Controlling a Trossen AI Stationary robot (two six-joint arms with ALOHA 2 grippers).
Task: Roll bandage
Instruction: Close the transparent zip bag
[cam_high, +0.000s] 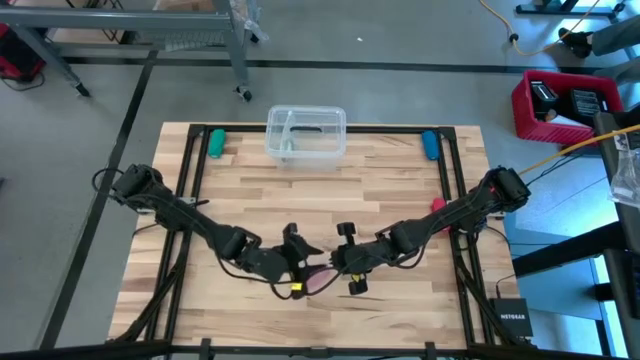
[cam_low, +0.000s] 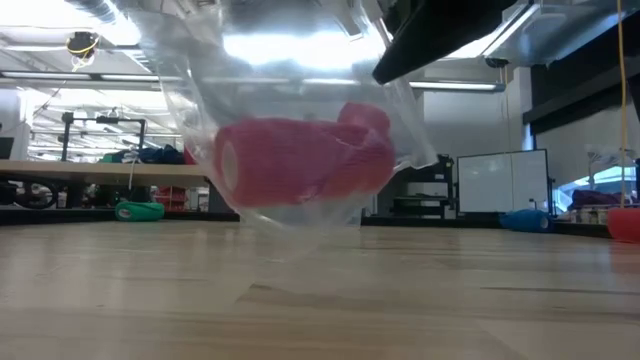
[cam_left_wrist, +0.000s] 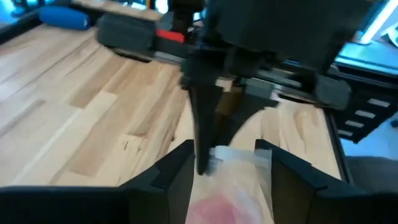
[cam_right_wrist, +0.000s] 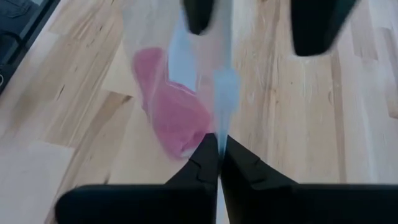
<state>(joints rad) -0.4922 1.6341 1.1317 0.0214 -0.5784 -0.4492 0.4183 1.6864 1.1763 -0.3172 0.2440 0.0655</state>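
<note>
1. Nearest us in the low view, the bandage (cam_low: 300, 160) fills the middle of the frame: a pink roll hanging clear of the table (cam_low: 320, 300), sealed inside a clear plastic wrapper (cam_low: 400, 130). We judge it is lifted so the two grippers can pull the wrapper apart before any rolling starts.

2. From above, the roll shows only as a pink patch at the lower centre of the frame, between the two grippers, near the table's front edge.

3. The right gripper (cam_right_wrist: 217, 155) has its fingers pressed together on a fold of the wrapper. In its wrist view the film runs up from the closed tips, with the pink roll in the left-centre of that frame. That pinch is what carries the package.

4. The left gripper (cam_left_wrist: 230, 168) faces it from the other side, fingers partly open around the wrapper's crumpled edge. We see no grip there; the film lies loose in the gap.

5. Both arms reach inward and low from the table's side rails, elbows bent, wrists meeting at the lower centre of the overhead frame.

6. Farther back, a clear plastic box (cam_high: 306, 133) sits at the top centre of the table, with a green roll (cam_high: 216, 143) and a blue roll (cam_high: 430, 145) near the two far corners.
</note>
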